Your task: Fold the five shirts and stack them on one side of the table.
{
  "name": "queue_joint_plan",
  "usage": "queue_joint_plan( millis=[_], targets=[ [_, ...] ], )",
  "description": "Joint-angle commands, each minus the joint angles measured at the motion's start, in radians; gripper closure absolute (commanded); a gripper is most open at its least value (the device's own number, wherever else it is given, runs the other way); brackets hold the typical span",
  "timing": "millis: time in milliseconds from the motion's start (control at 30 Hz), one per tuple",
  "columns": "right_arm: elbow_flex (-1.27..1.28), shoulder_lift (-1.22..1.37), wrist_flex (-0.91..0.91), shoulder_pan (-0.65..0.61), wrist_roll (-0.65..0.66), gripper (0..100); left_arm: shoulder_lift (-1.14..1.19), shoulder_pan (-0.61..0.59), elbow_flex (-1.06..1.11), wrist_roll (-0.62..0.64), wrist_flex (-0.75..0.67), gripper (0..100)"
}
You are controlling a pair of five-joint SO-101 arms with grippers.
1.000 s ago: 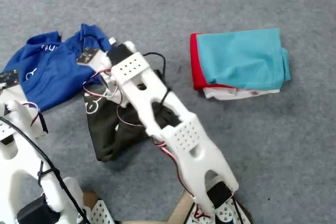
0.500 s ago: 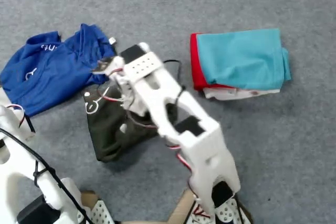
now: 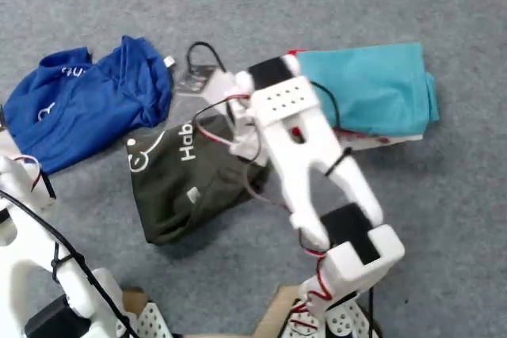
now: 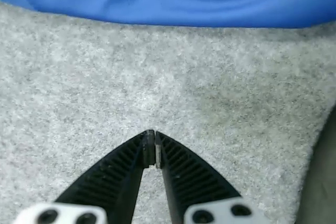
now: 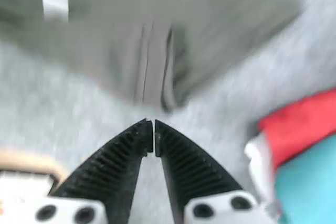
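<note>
The right gripper is hanging clenched on nothing, fingertips meeting, just above the grey table between the dark shirt and the folded stack. The left gripper is likewise sitting pinched together and empty, near the edge of the blue shirt. Both loose shirts are lying rumpled, side by side and touching. They are light, limp cloth that will sag and slide on itself. Pinching a corner or hem is looking like the safest hold — a bunched middle would drag the whole heap.

grey felt table, tan board at its near edge
</note>
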Motion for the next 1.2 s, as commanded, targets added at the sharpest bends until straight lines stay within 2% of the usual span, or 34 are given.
queue_joint_plan(
  millis=[0,167,333,533,733,933,1033,1167],
  targets=[
    [-0.067,0.058,-0.130,-0.094,-0.054,98.3,-0.021,0.042,-0.042,-0.003,-0.005,97],
    [-0.165,0.243,-0.196,-0.135,-0.097,98.3,-0.021,0.054,-0.042,-0.003,-0.005,97],
    [-0.251,0.308,-0.028,-0.132,-0.089,98.4,-0.025,0.051,-0.041,-0.003,-0.003,97],
    [-0.139,0.326,-0.012,-0.112,-0.089,98.4,-0.025,0.047,-0.041,-0.002,-0.003,97],
    [0.097,0.166,-0.012,-0.051,-0.083,98.4,-0.029,0.050,-0.041,-0.002,-0.005,97],
    [0.288,-0.143,0.006,0.035,0.025,98.4,-0.023,0.047,-0.041,-0.002,-0.005,97],
    [0.269,-0.246,-0.048,0.025,0.025,98.4,-0.023,0.053,-0.041,-0.002,-0.005,97],
    [0.220,-0.220,-0.213,-0.052,-0.028,98.4,-0.021,0.070,-0.041,-0.002,-0.006,97]
  ],
)
